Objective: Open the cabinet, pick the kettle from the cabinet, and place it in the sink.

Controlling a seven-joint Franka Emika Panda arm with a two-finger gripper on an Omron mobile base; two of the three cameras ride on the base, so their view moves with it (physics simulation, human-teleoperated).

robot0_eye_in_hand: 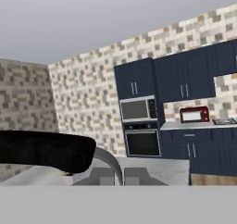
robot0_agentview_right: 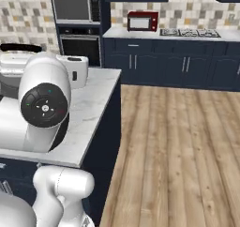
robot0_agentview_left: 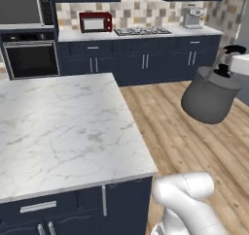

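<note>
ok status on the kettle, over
Gripper shut on kettle by its black handle. Kettle aloft over wood floor, beside marble island. Path ahead looks clear.

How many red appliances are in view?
1: a red microwave-style appliance sits on the far counter, left of the stovetop and right of the wall oven. Others may be hidden.

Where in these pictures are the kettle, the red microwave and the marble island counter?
kettle (robot0_agentview_left: 210,99): left base view, on its grey rounded body.
red microwave (robot0_agentview_left: 95,22): left base view, on its front door.
marble island counter (robot0_agentview_left: 63,127): left base view, on a bare part of its white top.
</note>
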